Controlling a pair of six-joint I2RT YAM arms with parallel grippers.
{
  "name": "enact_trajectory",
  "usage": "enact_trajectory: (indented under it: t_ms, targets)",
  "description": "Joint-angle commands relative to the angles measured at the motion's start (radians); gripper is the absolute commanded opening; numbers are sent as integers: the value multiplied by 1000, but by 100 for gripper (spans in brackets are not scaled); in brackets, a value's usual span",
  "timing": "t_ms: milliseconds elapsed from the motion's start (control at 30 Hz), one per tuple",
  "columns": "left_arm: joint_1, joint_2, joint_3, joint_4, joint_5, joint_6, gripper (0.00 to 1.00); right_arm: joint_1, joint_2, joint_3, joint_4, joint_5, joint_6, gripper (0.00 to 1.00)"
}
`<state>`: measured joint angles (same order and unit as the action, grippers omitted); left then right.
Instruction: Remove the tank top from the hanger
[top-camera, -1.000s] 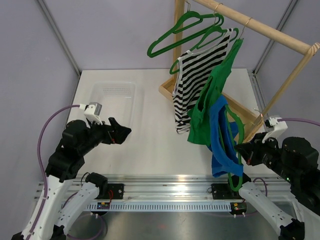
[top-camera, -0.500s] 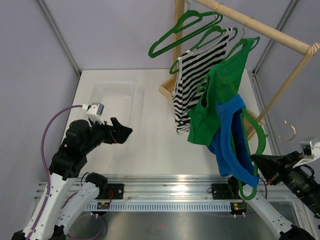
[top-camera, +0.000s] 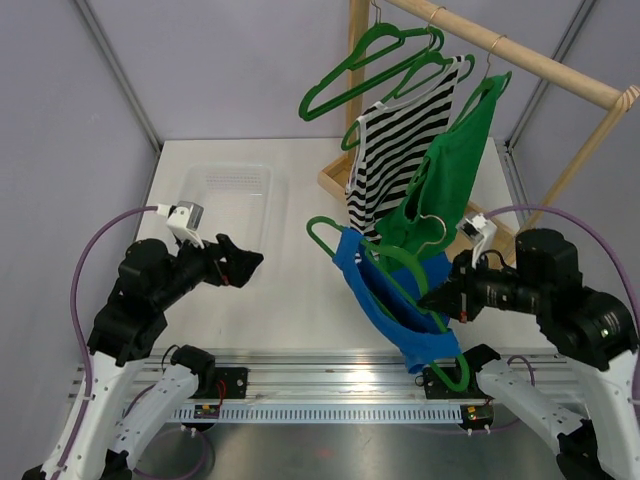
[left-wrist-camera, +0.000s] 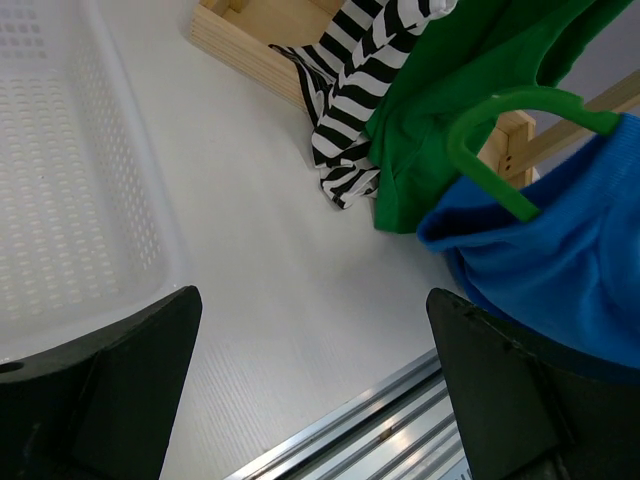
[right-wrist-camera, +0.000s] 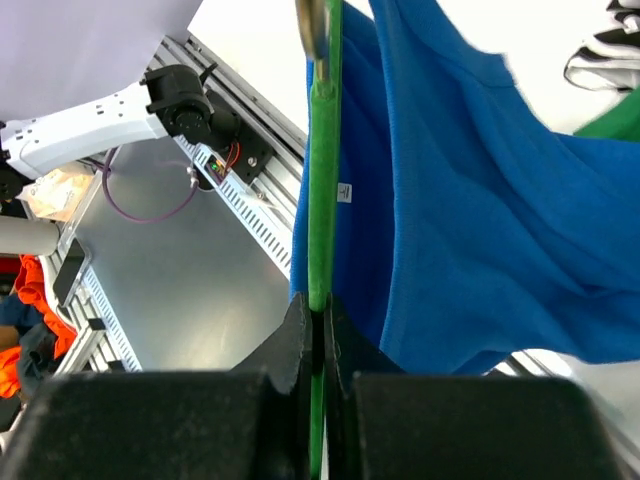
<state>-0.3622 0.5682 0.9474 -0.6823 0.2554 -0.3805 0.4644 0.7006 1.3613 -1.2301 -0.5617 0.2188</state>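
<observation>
The right gripper (top-camera: 435, 298) is clamped tight on the green hanger (right-wrist-camera: 324, 180), which carries the blue tank top (top-camera: 425, 348), tilted above the table's near edge, off the wooden rail (top-camera: 560, 75). The left gripper (top-camera: 245, 264) hovers wide open beside the white basket (top-camera: 225, 190)

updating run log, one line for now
right gripper: shut on hanger | top: on hanger | left gripper: open, empty

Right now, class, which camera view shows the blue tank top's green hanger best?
Top external: the whole green hanger shows there, with the blue tank top draped on it and the right hand gripping it. Right wrist shows only one bar pinched between the fingers; left wrist shows only a curved end above blue cloth.
</observation>
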Motion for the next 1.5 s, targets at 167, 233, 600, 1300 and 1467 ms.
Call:
enact_trajectory:
  t_ms: [167,233,600,1300,1467]
  targets:
    - [-9,51,33,102,56,-17,99,6,178,1,305,-81,-47,0]
    - [-30,85,36,147,45,-34,99,20,226,10,339,-67,-45,0]
    - [-356,258,113,222,-464,-25,98,298,444,119,379,229,8,0]
    - [-452,367,57,288,-562,19,61,313,451,104,426,138,-4,0]
    - [-452,372,48,306,-562,19,59,313,456,96,420,141,-9,0]
